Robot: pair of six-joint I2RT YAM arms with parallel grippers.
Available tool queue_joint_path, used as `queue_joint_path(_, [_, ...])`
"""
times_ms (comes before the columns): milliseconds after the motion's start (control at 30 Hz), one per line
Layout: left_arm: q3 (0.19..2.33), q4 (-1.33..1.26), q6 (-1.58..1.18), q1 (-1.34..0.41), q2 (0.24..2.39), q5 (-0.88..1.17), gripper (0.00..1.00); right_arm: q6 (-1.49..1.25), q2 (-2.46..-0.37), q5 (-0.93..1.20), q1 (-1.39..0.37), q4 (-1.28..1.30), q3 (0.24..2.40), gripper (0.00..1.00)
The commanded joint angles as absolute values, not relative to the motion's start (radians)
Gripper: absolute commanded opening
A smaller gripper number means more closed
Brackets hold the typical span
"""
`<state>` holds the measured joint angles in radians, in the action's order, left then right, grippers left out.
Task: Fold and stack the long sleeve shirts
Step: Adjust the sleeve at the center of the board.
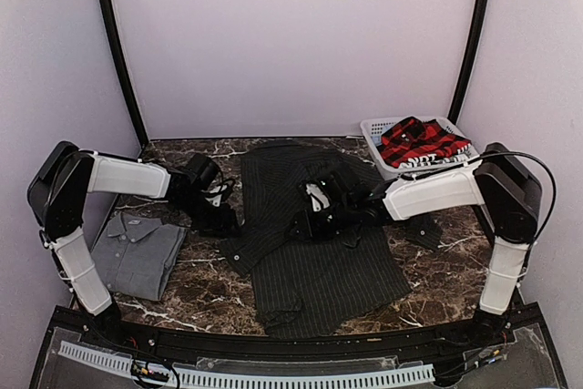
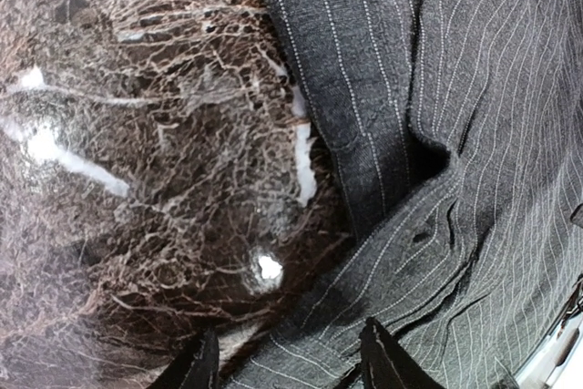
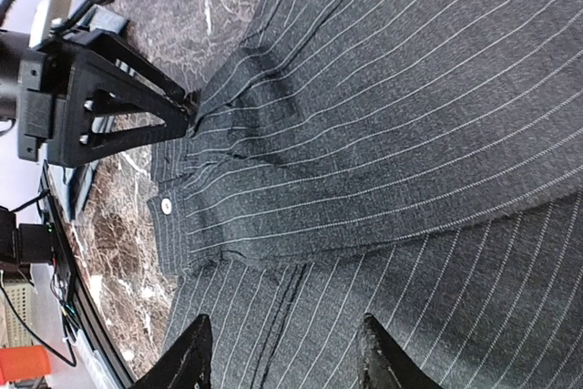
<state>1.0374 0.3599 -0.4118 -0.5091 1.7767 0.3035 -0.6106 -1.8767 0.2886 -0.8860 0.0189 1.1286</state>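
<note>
While two other shirts sit off to the sides, the dark marbled table (image 1: pixel 437 280) is mostly taken up by the black pinstriped shirt (image 1: pixel 310 280). It lies spread and rumpled across the middle, its collar end toward the far wall and its hem near the front edge. One sleeve runs down its left side onto bare marble.

The grey shirt (image 1: pixel 137 248) is folded into a neat rectangle at the front left, just beside the left arm's base, collar facing away. It lies apart from the pinstriped shirt. At the far right corner stands a white slatted basket (image 1: pixel 373 129) with the red-and-black plaid shirt (image 1: pixel 419 141) bunched inside it.

The right gripper (image 3: pixel 284 357) hangs over the middle of the pinstriped shirt. Its fingers are partly open and nothing is held between them; only striped cloth shows below. The left gripper (image 2: pixel 291 366) is at the shirt's left edge, by the sleeve. Its fingers are also parted, straddling the line where cloth meets marble. From the right wrist view its black tips sit right at the edge of the cuff (image 3: pixel 196 193). They seem to touch the cloth, though the angle does not settle it, and the jaws are not clamped on it. A small white button (image 3: pixel 165 206) shows on the cuff.
</note>
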Motion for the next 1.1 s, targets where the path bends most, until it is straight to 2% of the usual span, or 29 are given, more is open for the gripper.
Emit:
queue_joint_path(0, [1.037,0.463,-0.359,-0.516,1.802,0.297,0.49,-0.646,-1.804,0.226,-0.875,-0.073,1.088,0.51])
queue_joint_path(267, [1.033,0.54,-0.343,-0.579,1.805,0.267,0.39,-0.641,-1.686,0.099,-0.877,-0.169,0.992,0.52])
queue_joint_path(533, [1.082,0.61,-0.342,-0.616,1.782,0.378,0.11,-0.628,-1.693,0.108,-0.877,-0.132,0.994,0.52])
queue_joint_path(800, [1.156,0.687,-0.357,-0.63,1.739,0.538,0.05,-0.576,-1.71,0.165,-0.895,-0.063,1.007,0.49])
queue_joint_path(1067, [1.162,0.631,-0.47,-0.644,1.7,0.665,0.03,-0.521,-1.737,0.19,-0.971,0.051,1.021,0.49])
